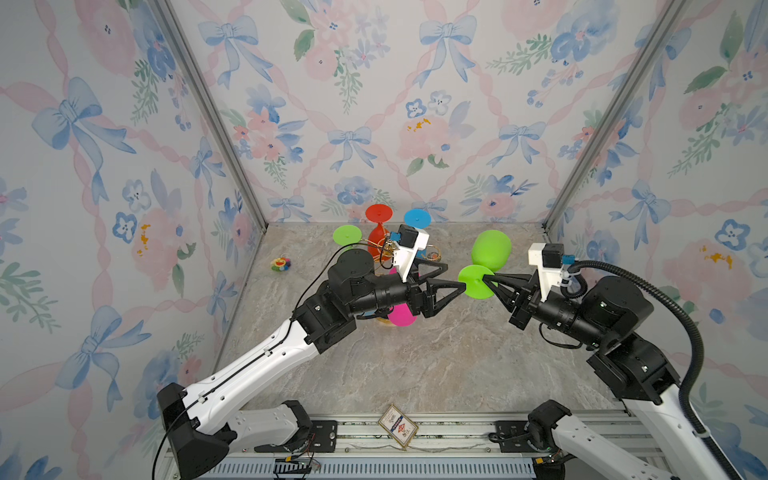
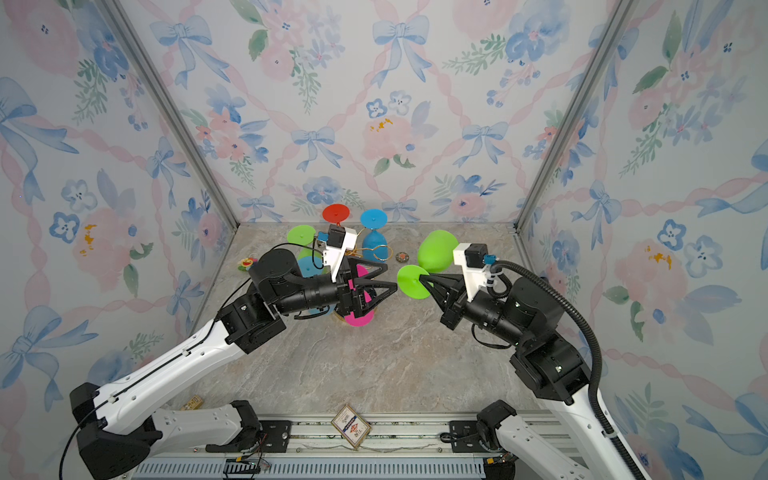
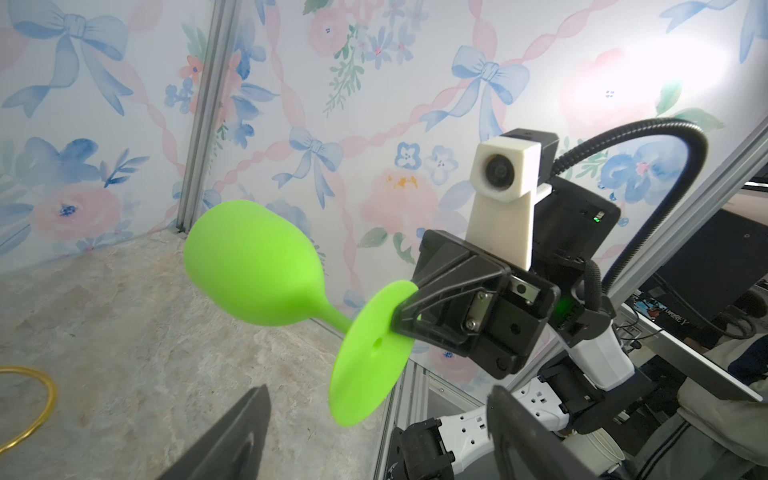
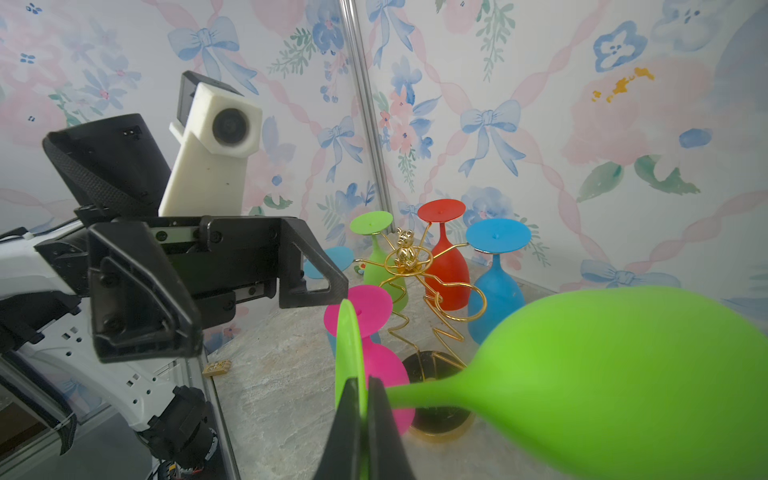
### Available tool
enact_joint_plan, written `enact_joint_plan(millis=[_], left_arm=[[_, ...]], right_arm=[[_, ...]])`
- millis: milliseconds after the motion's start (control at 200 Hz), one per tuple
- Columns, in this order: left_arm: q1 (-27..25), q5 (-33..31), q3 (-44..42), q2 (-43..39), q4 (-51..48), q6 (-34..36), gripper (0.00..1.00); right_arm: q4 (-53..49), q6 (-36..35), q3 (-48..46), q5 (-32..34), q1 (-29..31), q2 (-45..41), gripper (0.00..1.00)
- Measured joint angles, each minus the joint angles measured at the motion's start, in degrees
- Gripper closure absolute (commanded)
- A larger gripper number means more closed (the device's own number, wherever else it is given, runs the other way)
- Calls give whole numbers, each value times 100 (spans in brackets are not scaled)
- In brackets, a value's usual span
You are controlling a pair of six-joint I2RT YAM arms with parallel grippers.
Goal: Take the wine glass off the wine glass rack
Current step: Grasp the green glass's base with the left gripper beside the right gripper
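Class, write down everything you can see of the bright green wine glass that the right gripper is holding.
The green wine glass is matte lime all over, seemingly soft plastic: egg-shaped bowl, short stem, flat round foot with a centre dimple. It hangs sideways in the air, off the rack, bowl toward the back wall. The right gripper pinches the foot's rim between its fingers.
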Motion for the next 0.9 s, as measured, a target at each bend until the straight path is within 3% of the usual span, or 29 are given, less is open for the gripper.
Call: enact_joint_plan(millis=[185, 510, 900], left_arm=[[0, 562, -15, 225, 461, -238, 28], [0, 992, -61, 280, 662, -345, 47], [46, 1296, -221, 278, 907, -363, 80]], right_arm=[[214, 28, -55, -260, 39, 0, 100], [433, 251, -55, -520, 39, -17, 100], [671, 817, -59, -776, 37, 39, 100]])
